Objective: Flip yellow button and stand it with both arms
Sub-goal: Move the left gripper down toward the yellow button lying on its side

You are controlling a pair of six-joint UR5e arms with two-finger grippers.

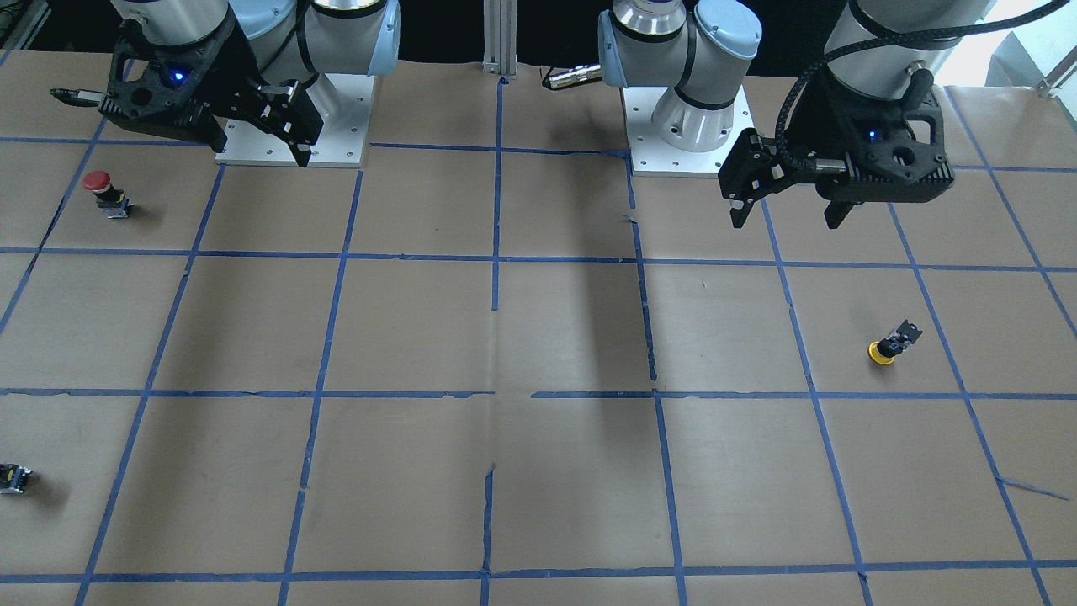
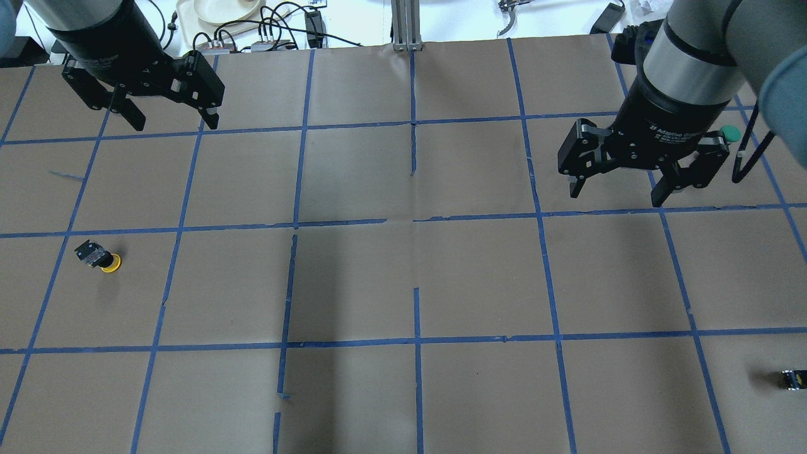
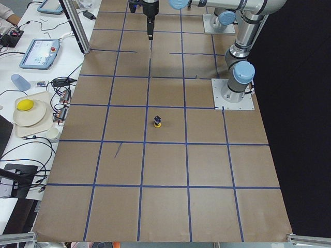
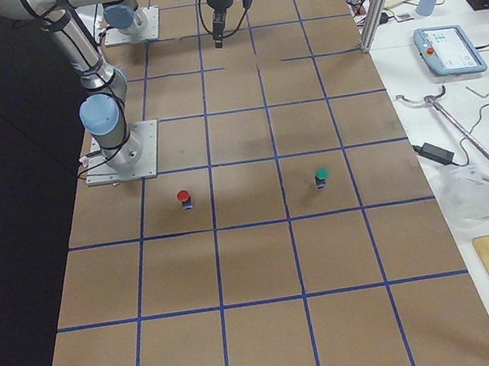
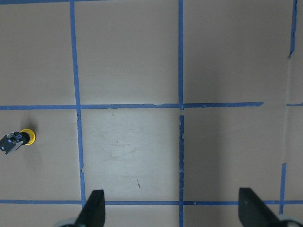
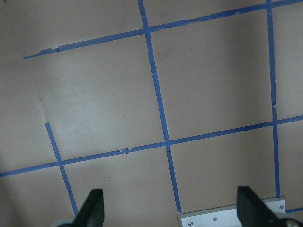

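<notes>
Overhead exterior shows the yellow button (image 2: 101,257) on the table (image 2: 479,284) well off to the outer side of my left gripper (image 2: 173,120), seemingly cap down with its body pointing up, far from my right gripper (image 2: 616,194), both pairs of jaws apart and empty.

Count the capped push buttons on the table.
3. The yellow button sits on the robot's left side; the red button stands on its right side, close to the robot; the green button stands farther out there. None seems hidden.
</notes>
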